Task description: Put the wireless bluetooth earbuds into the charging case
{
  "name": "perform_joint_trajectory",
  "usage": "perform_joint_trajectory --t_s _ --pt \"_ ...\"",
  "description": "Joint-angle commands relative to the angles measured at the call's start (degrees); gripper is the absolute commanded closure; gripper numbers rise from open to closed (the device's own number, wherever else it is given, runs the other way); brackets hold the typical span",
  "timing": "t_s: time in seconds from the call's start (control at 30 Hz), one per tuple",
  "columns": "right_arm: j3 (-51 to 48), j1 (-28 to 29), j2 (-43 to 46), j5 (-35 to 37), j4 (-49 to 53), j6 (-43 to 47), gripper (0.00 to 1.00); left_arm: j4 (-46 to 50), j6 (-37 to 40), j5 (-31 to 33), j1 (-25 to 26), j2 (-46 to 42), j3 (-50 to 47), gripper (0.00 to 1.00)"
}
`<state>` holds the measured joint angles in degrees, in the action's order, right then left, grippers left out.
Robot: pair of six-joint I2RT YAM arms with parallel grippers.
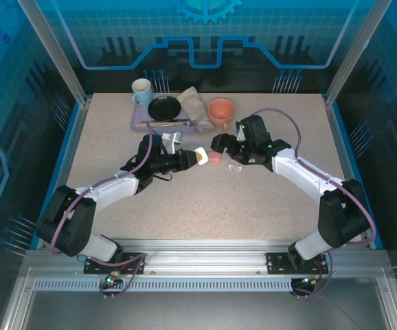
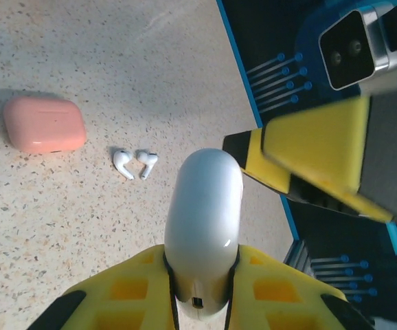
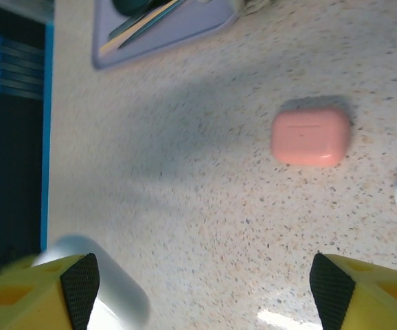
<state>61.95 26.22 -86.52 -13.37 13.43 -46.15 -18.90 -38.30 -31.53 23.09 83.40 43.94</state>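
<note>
The left gripper (image 1: 193,159) is clamped on a shut white case (image 2: 204,213). The right gripper (image 3: 198,282) gapes wide, holding nothing. 2 white earbuds (image 2: 122,161) lie on the table just beside a closed pink case (image 2: 44,124). Farther back, a tray (image 1: 138,124) carries a mug (image 1: 141,91) and a black pan (image 1: 164,108).

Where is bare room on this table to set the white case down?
Bare: the near half of the table between the two arms, the strip left of the tray, and the back right corner beside the orange bowl. Crowded: the middle, where left gripper, white case, pink case, white earbuds and right gripper sit close together.
</note>
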Motion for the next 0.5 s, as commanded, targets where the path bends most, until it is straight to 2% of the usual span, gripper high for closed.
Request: perform_joint_trajectory --t_s 0.0,0.2,0.47 --pt "-3.8 -0.7 3.3 -8.7 -9.3 11.7 0.17 11.7 8.0 -8.8 -1.3 -1.7 3.5 1.00" --pt "-6.6 -0.4 1.6 -18.0 -18.7 12.9 0.19 17.0 10.8 -10.7 -1.7 -2.4 5.5 1.00" --pt "-7.3 0.2 -0.5 -20.2 -19.2 14.5 0.22 18.6 11.4 -10.6 -2.1 -2.4 7.0 1.00"
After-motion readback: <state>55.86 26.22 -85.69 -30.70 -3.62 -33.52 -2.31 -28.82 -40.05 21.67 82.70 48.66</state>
